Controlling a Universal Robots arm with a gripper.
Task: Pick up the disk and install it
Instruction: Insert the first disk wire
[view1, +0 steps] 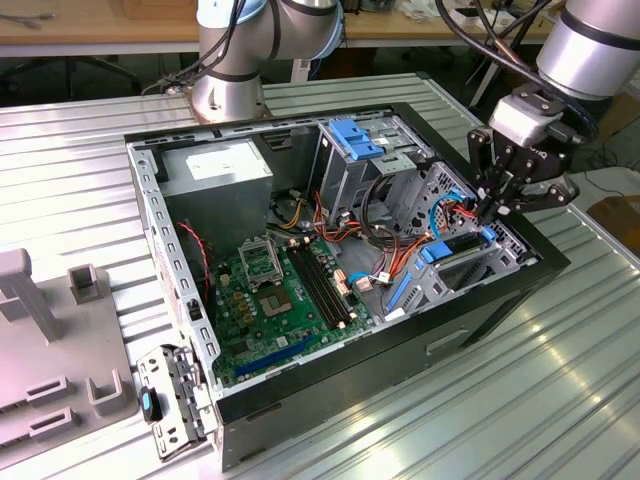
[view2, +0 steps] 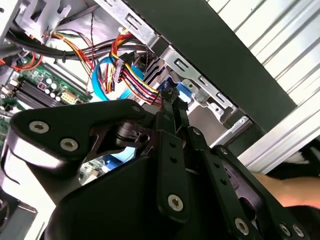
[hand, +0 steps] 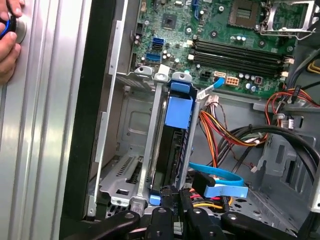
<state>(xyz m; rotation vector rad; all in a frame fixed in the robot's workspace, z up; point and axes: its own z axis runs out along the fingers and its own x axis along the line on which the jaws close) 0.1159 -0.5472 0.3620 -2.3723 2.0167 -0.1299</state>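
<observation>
Gripper (view1: 497, 205) low at bay near case edge; jaws look clenched at rear edge of disk (hand: 172, 145), though contact partly hidden. Disk stands edge-on in metal bay (hand: 145, 165), blue rails visible. Risk: power cables (view2: 135, 82) just beside jaws could snag; skewed rails could jam.

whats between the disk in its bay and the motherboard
In the first wrist view, the bay's grey metal wall and a small light-blue cable end sit between the disk and the motherboard.
</observation>
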